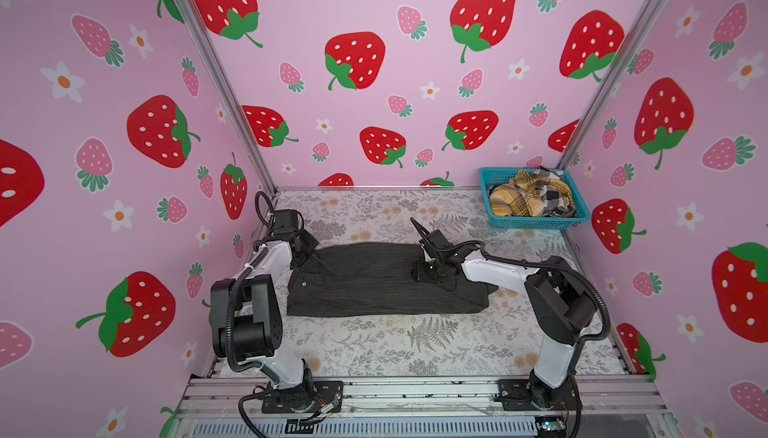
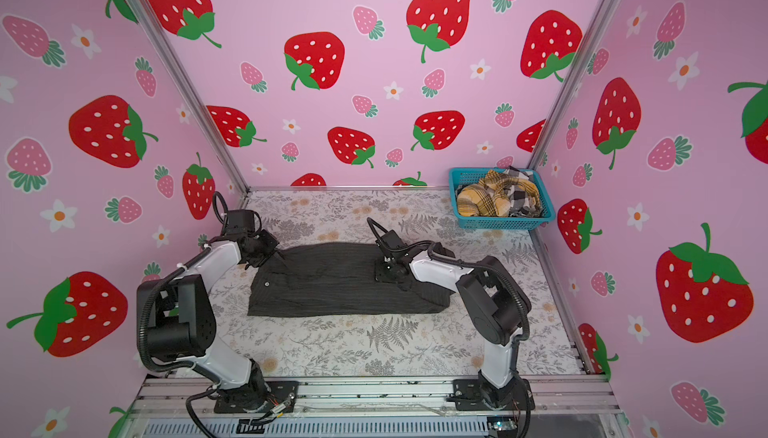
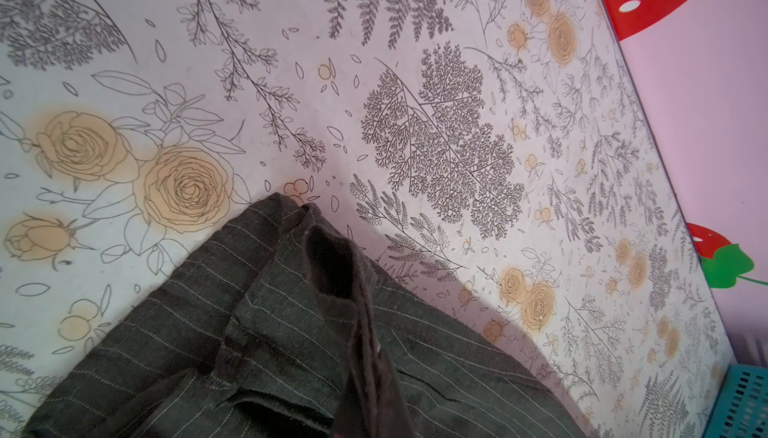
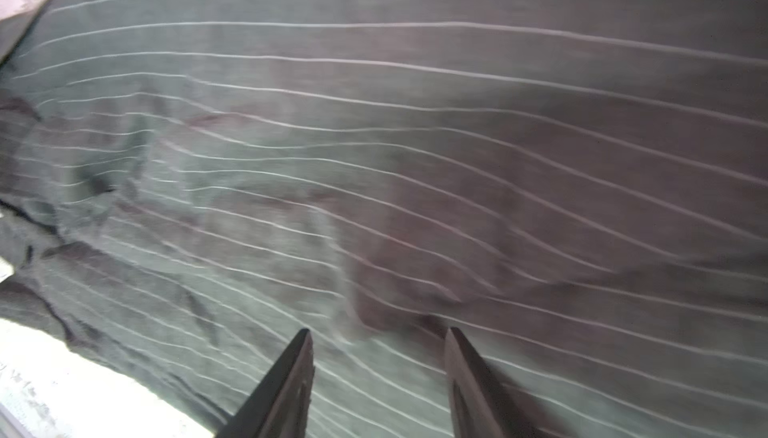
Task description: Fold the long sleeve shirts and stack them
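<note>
Holding far left corner of dark charcoal pinstriped cloth shirt [image 1: 374, 286], left gripper [image 1: 307, 258] clamped on it. Right gripper [image 4: 378, 332] part-spread, empty, above right end. Shirt lies in long band mid floral table [image 1: 415, 344]. I judge cloth soft, limp, light; grip at corners, hems.

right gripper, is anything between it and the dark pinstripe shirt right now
Nothing visible. The right gripper is open directly over the charcoal pinstripe shirt, with only bare cloth showing between its fingers.
</note>
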`<act>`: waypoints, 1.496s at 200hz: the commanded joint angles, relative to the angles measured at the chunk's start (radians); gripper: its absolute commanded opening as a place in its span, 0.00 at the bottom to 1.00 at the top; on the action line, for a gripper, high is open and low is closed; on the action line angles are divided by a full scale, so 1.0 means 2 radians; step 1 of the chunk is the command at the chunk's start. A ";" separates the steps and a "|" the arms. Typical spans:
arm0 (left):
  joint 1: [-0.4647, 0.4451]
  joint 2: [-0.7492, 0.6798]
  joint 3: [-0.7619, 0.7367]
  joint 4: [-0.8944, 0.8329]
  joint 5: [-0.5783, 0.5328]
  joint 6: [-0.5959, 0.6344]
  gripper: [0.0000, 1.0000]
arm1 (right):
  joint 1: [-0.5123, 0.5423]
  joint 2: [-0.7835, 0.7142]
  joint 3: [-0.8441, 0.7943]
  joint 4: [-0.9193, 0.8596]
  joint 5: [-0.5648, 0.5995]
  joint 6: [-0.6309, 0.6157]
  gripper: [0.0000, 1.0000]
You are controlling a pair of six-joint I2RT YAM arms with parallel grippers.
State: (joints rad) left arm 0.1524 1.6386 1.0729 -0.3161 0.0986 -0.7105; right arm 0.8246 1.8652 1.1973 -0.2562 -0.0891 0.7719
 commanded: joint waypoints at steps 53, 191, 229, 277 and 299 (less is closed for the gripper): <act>0.000 -0.003 0.037 -0.014 0.008 -0.010 0.00 | 0.008 0.062 0.048 -0.059 0.045 -0.013 0.29; 0.012 -0.029 0.079 -0.134 -0.021 -0.054 0.00 | 0.010 -0.025 0.013 -0.084 0.043 -0.023 0.00; 0.022 -0.026 0.010 -0.103 -0.016 -0.049 0.00 | 0.010 -0.031 -0.027 -0.068 0.045 -0.022 0.02; 0.027 0.021 0.005 -0.074 -0.004 -0.022 0.00 | 0.010 -0.003 -0.042 -0.043 0.037 -0.025 0.12; 0.028 0.046 0.023 -0.075 0.009 -0.004 0.00 | 0.010 -0.006 -0.039 -0.041 0.035 -0.025 0.36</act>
State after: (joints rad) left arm 0.2001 1.6901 1.0733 -0.4816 0.1051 -0.7654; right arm 0.8398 1.8362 1.1198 -0.3386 -0.0212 0.7307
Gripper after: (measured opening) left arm 0.052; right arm 0.265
